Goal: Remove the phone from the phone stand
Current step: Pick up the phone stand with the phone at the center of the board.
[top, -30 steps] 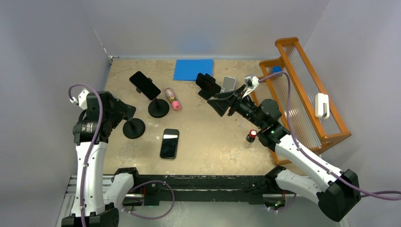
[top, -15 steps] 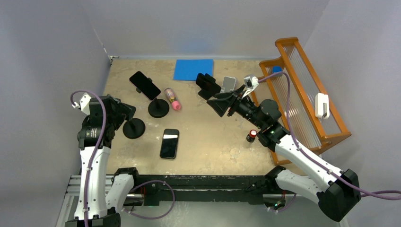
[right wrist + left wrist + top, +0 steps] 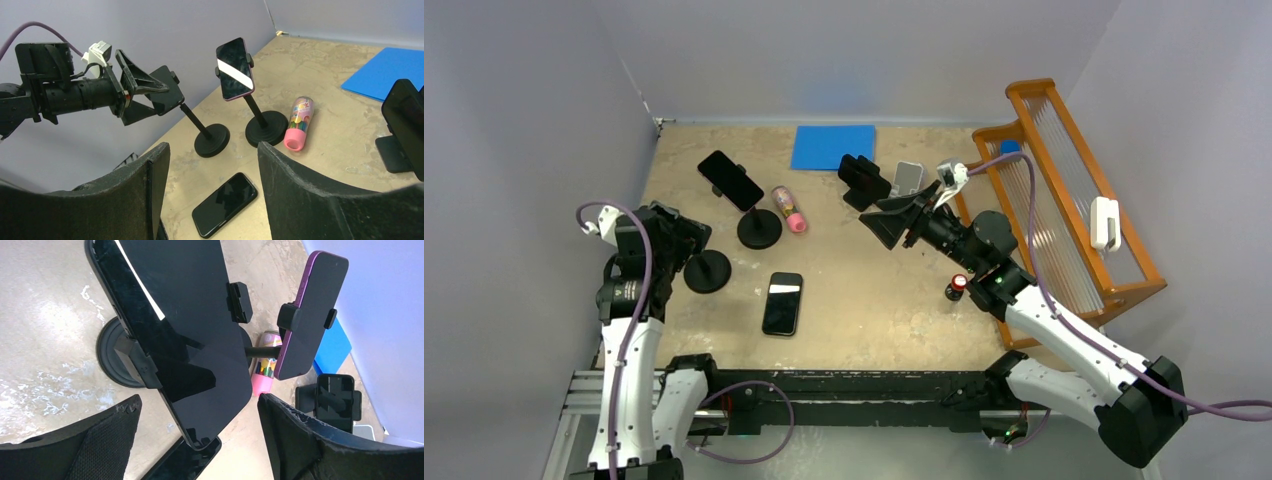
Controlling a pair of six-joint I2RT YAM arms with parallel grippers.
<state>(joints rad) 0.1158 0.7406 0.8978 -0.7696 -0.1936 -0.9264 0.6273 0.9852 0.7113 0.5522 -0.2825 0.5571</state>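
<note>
Tabletop (image 3: 874, 290) | left end effector (image 3: 199, 405) open, flanking clamped phone (image 3: 185, 330) | right end effector (image 3: 214, 150) open, empty | purple phone (image 3: 310, 315) behind

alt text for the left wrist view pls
A black phone clamped in a phone stand fills the frame, between the two black fingers of the open left gripper, a gap on each side. Behind it are a purple phone in a second stand, a pink bottle and a blue sheet.

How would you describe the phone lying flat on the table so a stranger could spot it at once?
Start at the tan table and look toward its near edge, left of centre. Beside a round black stand base lies a black phone. Unlike the purple-edged phone, clamped in a stand, it lies flat, held by nothing.
</note>
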